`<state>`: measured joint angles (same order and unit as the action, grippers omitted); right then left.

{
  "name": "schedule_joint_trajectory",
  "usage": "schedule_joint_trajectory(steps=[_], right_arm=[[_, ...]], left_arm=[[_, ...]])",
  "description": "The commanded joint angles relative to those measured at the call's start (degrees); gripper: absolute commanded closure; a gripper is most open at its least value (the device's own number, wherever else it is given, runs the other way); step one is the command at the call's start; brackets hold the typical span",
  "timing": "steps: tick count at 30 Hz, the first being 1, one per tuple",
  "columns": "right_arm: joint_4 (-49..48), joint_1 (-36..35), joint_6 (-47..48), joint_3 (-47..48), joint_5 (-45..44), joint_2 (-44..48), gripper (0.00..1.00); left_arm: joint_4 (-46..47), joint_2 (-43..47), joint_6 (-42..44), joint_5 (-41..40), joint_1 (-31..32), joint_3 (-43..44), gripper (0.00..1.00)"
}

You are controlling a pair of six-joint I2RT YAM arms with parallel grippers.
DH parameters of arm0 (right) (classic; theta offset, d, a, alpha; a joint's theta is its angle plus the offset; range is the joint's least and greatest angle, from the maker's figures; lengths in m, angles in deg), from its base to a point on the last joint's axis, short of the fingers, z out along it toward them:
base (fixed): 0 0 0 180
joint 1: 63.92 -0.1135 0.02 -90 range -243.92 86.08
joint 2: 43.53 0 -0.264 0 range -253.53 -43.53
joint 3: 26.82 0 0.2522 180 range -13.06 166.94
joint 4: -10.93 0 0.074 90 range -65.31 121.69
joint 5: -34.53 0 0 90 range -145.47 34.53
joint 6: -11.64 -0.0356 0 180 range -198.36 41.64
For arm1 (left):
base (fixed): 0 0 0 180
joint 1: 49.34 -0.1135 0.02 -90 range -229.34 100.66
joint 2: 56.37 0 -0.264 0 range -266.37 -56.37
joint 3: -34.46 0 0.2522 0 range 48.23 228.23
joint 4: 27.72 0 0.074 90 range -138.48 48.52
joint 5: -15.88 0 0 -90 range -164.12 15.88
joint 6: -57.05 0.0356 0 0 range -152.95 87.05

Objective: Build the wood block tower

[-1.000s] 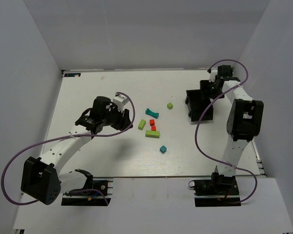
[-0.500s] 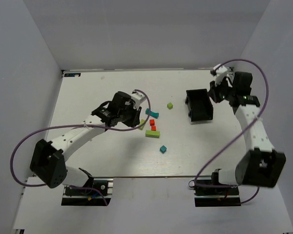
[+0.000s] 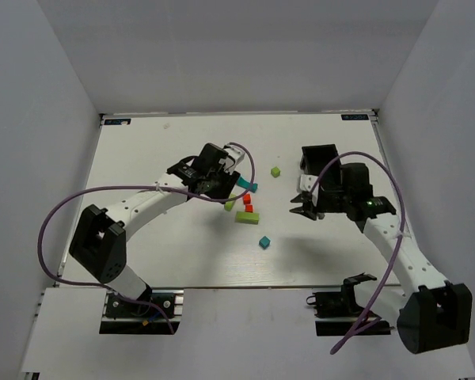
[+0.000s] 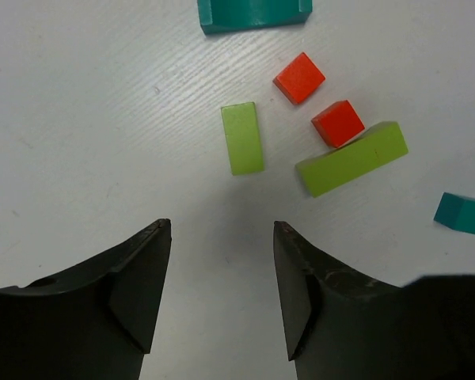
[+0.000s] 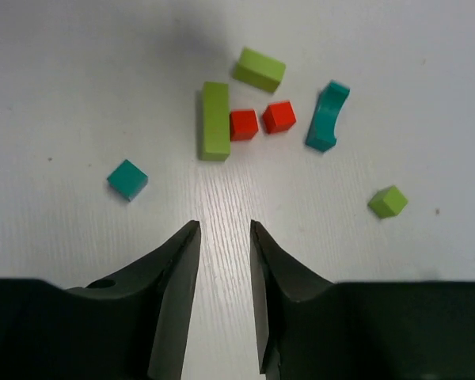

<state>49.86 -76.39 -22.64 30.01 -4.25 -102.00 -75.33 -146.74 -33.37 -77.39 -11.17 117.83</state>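
Observation:
The tower's wood blocks lie loose and flat on the white table, none on another. They are a teal arch, two red cubes, a long lime block, a short lime block, a teal cube and a small lime cube. My left gripper hovers just left of the cluster, open, with nothing between its fingers. My right gripper is right of the cluster, pointing at it. Its jaws stand narrowly open and empty.
A black rectangular bin stands at the back right, partly behind the right arm. White walls close in the table on the left, back and right. Purple cables loop off both arms.
The left arm has reached right, up to the blocks. The right arm has swung from beside the bin down and left toward the cluster. The left gripper opened a little wider; the right one narrowed.

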Motion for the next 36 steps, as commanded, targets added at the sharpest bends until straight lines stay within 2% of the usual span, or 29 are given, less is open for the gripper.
schedule_joint_trajectory(steps=[1,2,3,4,6,8,11,13,14,15,17,18,21,23,25,28,32,35,36], right_arm=[[-10.47,-4.39,-10.43,1.84,-12.39,-5.58,0.63],[-11.97,-6.32,-13.16,2.89,-15.33,-8.47,0.74],[-14.16,-7.12,-20.41,5.16,-18.23,-12.15,0.78],[-14.18,-9.31,-22.65,6.66,-24.53,-14.01,0.78],[-12.26,-10.38,-27.92,13.32,-26.26,-21.12,0.7],[-11.02,-11.96,-29.96,16.78,-27.31,-24.31,0.63],[-10.32,-13.11,-32.69,21.78,-27.75,-27.82,0.62],[-7.61,-13.72,-34.18,26.78,-27.58,-32.03,0.69],[-7.07,-13.81,-34.45,27.67,-27.23,-32.92,0.73],[-6.89,-14.16,-34.63,28.81,-27.31,-34.84,0.83],[-6.19,-15.04,-36.47,30.4,-28.71,-37.49,0.9],[-5.05,-15.39,-36.65,31.45,-28.63,-39.15,0.96],[-3.02,-16.97,-38.76,33.04,-28.72,-42.06,0.96],[-3.63,-18.2,-42.96,32.43,-30.04,-42.77,0.83],[-3.81,-18.9,-45.95,30.94,-30.04,-42.95,0.71],[-6.09,-19.96,-49.2,29.53,-31.18,-43.47,0.58],[-6.18,-22.15,-52.47,30.76,-37.67,-45.05,0.53],[-5.83,-23.82,-54.23,31.55,-38.64,-46.54,0.52],[-5.92,-24.09,-54.84,31.72,-38.83,-47.16,0.48]], left_arm=[[2.2,4.92,0.25,-3.49,0.32,0.45,0.35],[3.07,6.07,0.25,-3.5,0.32,-1.29,0.34],[5.0,7.3,0.25,-4.11,-0.29,-2.18,0.34],[5.89,8.53,0.25,-4.64,-0.29,-4.11,0.34],[8.95,12.48,0.25,-5.17,-0.82,-6.14,0.37],[9.76,14.77,-0.27,-5.17,-0.82,-7.73,0.55],[11.52,18.9,-0.28,-6.3,-0.82,-9.66,0.79],[13.36,21.62,-0.28,-6.84,-0.82,-11.23,0.79],[13.37,22.25,-0.28,-7.45,-0.82,-11.24,0.71],[14.06,22.25,-0.8,-7.45,-0.82,-11.85,0.65],[14.07,22.87,-0.8,-7.46,-0.82,-11.86,0.5],[13.55,22.87,-0.8,-7.46,-0.82,-11.86,0.48],[13.02,23.48,-1.42,-7.45,-0.82,-11.16,0.41],[13.54,24.35,-2.82,-9.2,-0.82,-11.16,0.34],[14.15,25.23,-3.53,-10.35,-0.82,-12.38,0.31],[15.38,26.82,-4.23,-10.36,-0.82,-13.09,0.31],[15.39,27.35,-4.75,-9.65,-0.82,-13.09,0.31],[15.39,27.35,-4.76,-9.13,-0.82,-13.09,0.31],[15.39,27.35,-4.76,-9.12,-0.82,-13.09,0.31]])
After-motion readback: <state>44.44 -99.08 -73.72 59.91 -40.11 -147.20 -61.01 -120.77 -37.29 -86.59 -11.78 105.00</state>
